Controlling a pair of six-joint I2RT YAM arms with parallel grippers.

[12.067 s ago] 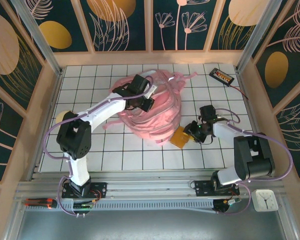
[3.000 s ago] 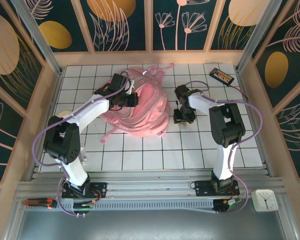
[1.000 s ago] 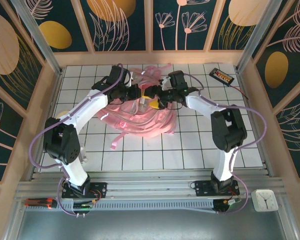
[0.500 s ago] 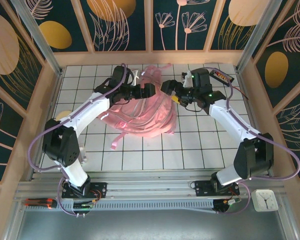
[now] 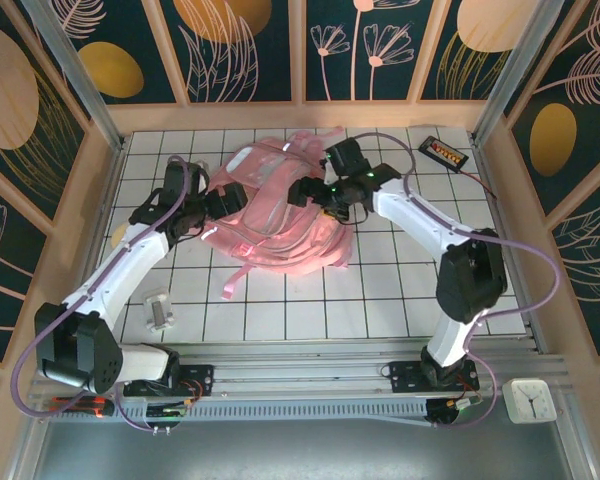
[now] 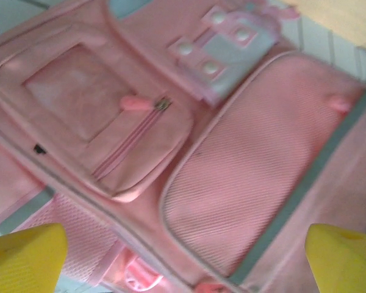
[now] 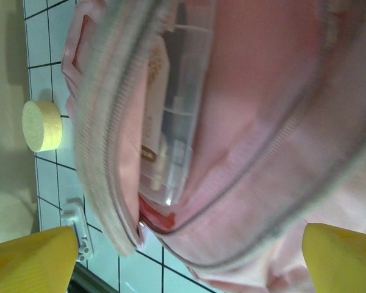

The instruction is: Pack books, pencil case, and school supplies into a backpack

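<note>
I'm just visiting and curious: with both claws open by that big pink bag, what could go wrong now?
1. The large bright pink fabric backpack lies with its zipper mouth gaping and clear plastic showing inside; a nudge might spill things.
2. A loose pink strap trails over the tiled table near the left claw and could snag its arm.
3. The open right claw sits close to the bag and may catch fabric.

Left gripper (image 5: 216, 208) jaws wide apart, empty, pointing right; right gripper (image 5: 308, 190) likewise, pointing left
</note>
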